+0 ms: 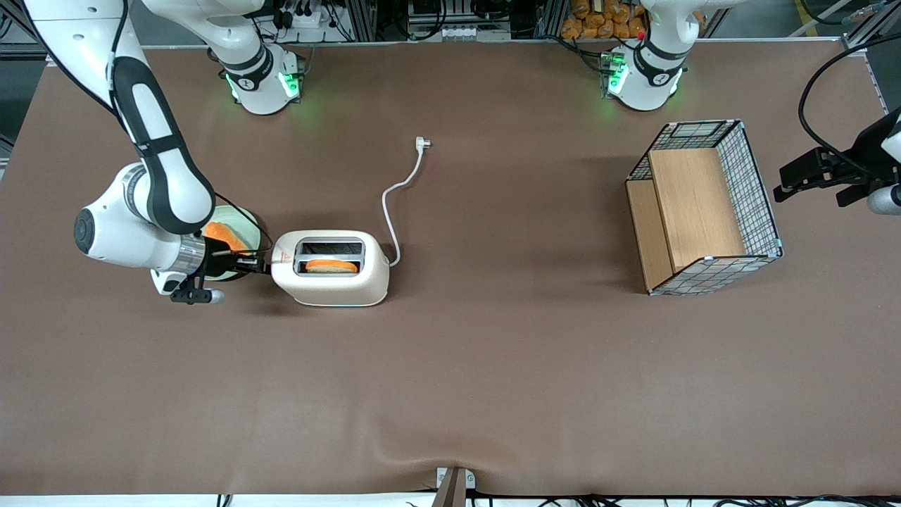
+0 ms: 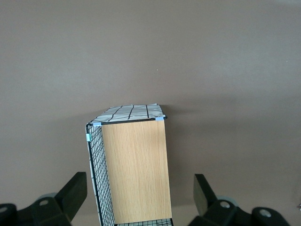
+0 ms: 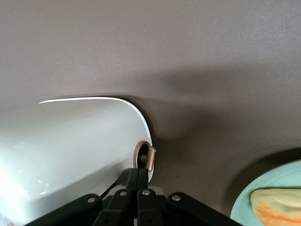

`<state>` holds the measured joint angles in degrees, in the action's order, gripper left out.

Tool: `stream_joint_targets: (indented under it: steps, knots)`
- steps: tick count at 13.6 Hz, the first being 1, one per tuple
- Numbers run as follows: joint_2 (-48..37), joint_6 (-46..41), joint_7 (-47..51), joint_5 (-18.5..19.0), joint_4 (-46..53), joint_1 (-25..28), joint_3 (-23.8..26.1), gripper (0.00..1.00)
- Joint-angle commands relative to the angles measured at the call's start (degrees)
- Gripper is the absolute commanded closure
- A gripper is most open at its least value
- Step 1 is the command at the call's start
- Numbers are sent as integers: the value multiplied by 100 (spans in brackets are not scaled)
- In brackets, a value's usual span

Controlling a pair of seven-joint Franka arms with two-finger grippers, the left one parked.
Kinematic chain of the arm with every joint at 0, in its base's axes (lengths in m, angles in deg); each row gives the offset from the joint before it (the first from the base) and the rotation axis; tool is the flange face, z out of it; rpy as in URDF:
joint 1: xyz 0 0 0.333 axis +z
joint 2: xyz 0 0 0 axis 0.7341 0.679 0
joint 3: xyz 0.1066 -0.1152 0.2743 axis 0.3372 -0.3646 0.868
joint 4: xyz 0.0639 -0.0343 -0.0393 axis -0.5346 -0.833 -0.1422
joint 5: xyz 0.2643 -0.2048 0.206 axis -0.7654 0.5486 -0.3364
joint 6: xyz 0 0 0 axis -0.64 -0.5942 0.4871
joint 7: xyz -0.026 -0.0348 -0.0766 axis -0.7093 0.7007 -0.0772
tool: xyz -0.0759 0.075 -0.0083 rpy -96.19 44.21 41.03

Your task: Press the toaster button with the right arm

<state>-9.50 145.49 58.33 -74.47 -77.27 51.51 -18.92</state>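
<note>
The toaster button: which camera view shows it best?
The right wrist view: the toaster button protrudes from the toaster, directly by the shut gripper. In the front view the gripper hides it. The left wrist view shows only the wire basket.

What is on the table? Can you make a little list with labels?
toaster: cream-white, bread slice in the slot nearer the front camera
toaster button: on the toaster's short end
pincer: shut, fingertips at that short end
plate: pale green, food on it, beside the toaster
basket: wire and wood, toward the parked arm's end
</note>
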Motion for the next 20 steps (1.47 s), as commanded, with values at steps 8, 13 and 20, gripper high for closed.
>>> stream_joint_targets:
  steps: [8, 13, 20]
  knots:
    - [117, -468, -77, -113, 397, 20, -97, 100]
    - [47, -1047, 115, 158, 722, 20, -273, 100]
    - [29, -1917, 440, 544, 1389, 3, -440, 72]
